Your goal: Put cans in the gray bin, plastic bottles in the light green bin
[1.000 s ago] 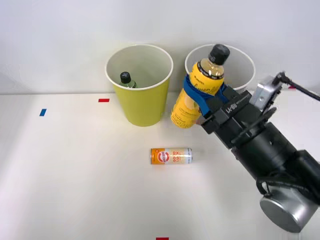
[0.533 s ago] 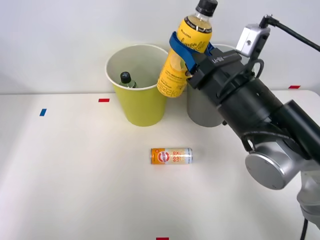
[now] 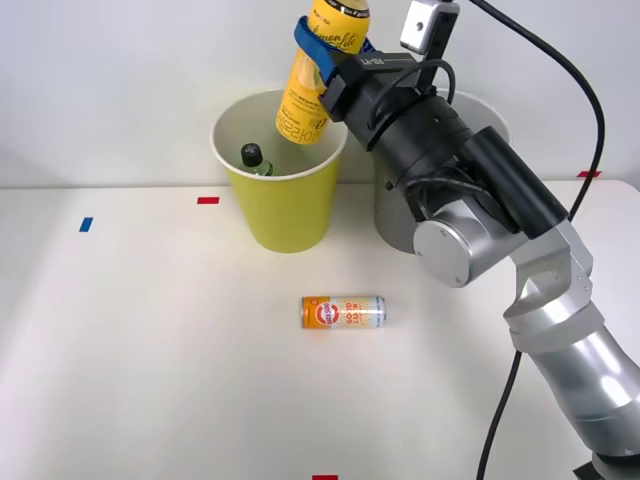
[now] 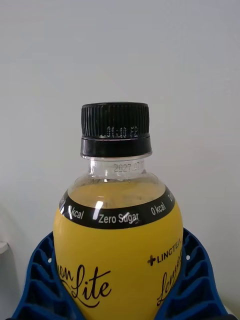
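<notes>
My right gripper (image 3: 325,45) is shut on the yellow plastic bottle (image 3: 312,85), which hangs almost upright over the right part of the light green bin (image 3: 282,205), its base at the rim's height. In the wrist view the black-capped bottle (image 4: 117,240) sits between my blue ribbed fingers (image 4: 37,280). A second, greenish black-capped bottle (image 3: 253,160) stands inside the light green bin. The gray bin (image 3: 395,215) stands just to the right, mostly hidden by my arm. The orange and silver can (image 3: 343,312) lies on its side on the white table, in front of the two bins.
Small red tape marks (image 3: 207,200) and a blue tape mark (image 3: 85,224) lie on the white table (image 3: 150,360). A white wall rises right behind the bins. A black cable (image 3: 560,80) arcs over my arm.
My arm has lifted the yellow bottle up and to the left, from in front of the gray bin to above the light green bin. The can has not moved.
</notes>
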